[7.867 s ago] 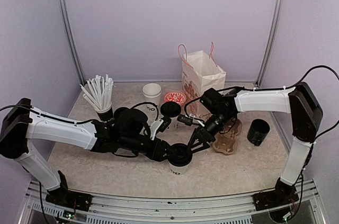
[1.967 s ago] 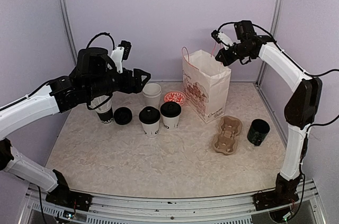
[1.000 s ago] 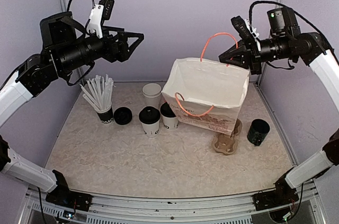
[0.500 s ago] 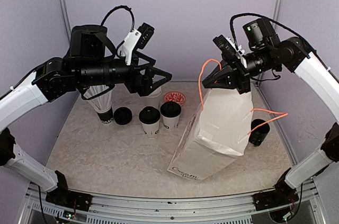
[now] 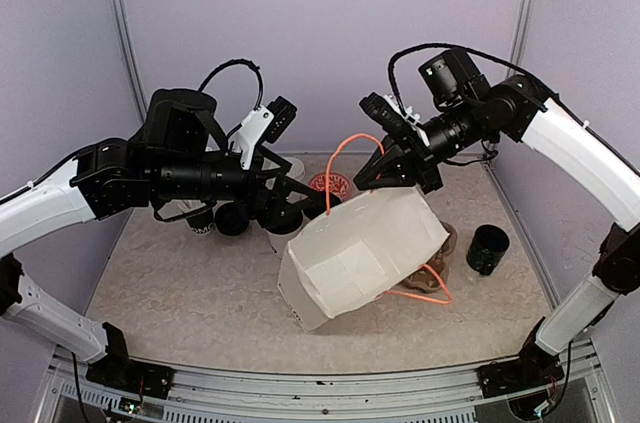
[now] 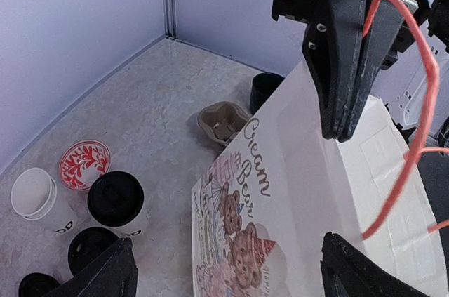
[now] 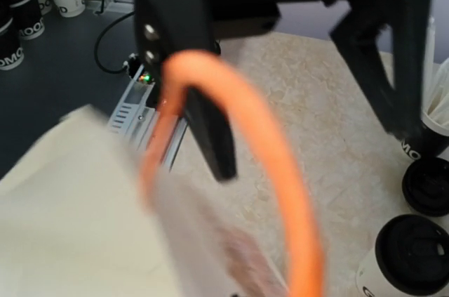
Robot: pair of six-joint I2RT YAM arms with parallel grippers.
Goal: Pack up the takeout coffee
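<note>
The paper bag (image 5: 360, 253) has swung from right to lower centre and now hangs tipped, open mouth toward the camera, over the surface (image 5: 180, 293). The right tool (image 5: 378, 171) stays clamped on its orange handle (image 5: 338, 155); the left tool (image 5: 297, 207) gapes wide, holding nothing. Behind, centre left, the 2 lidded cups (image 6: 116, 202) stand unpacked: the bag likely needs standing first.

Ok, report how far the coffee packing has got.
Done: two cups are lidded. In hand: the right end effector is shut on the paper bag's orange handle, bag tilted; left end effector open, empty. Left: both cups stand on the table, none bagged.
</note>
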